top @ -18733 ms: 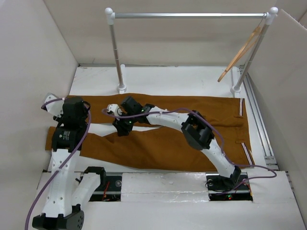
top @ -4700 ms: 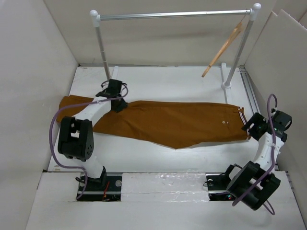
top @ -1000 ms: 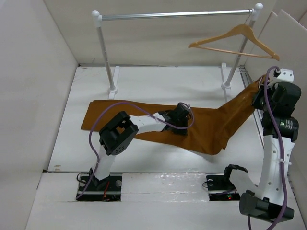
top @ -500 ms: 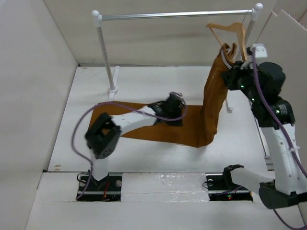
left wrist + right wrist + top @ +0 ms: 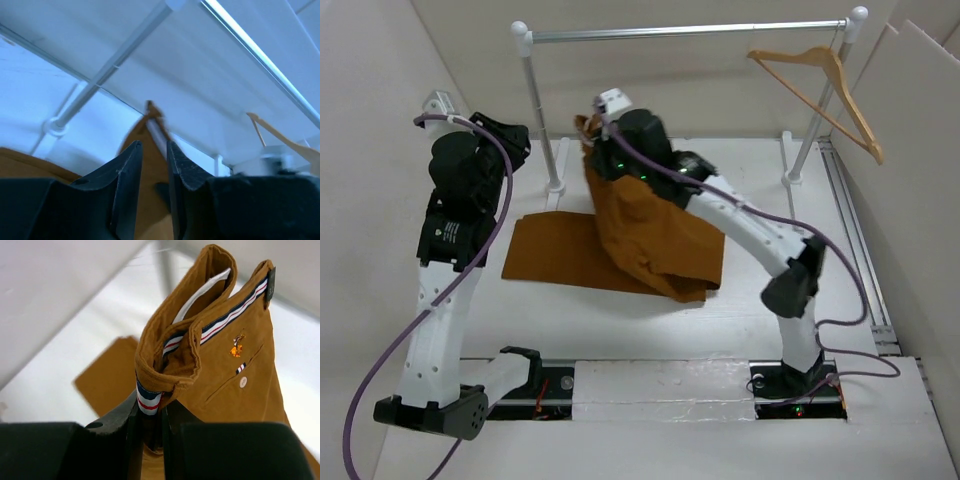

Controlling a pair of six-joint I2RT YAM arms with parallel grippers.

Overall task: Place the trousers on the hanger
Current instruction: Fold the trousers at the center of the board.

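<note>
1. The right end effector [image 5: 150, 412] is gripping the trousers [image 5: 650, 225] by the waistband [image 5: 227, 316], its two fingers clenched on a fold of the striped trim.
2. The right arm is reaching across the bench [image 5: 720, 165] toward the left post of the silver rail [image 5: 690, 32], and it is holding the waistband up in the air, near that post.
3. The trousers are hanging from this grip in a loose brown drape. Their lower part is lying bunched on the bench, and the legs are stretching flat toward the left side.
4. In the right wrist view the waistband is folding over itself, showing its white lining, a small embroidered mark and a button on the brown cloth.
5. The hanger [image 5: 815, 62] is hanging by its hook at the far right end of the rail, well apart from the trousers and touching no cloth.
6. The left end effector [image 5: 154, 150] is hovering high over the left side of the bench, released, with a narrow gap between its fingers and nothing in it.
7. The left wrist camera is looking past those fingers at the raised trousers, the rail and the hanger beyond.
</note>
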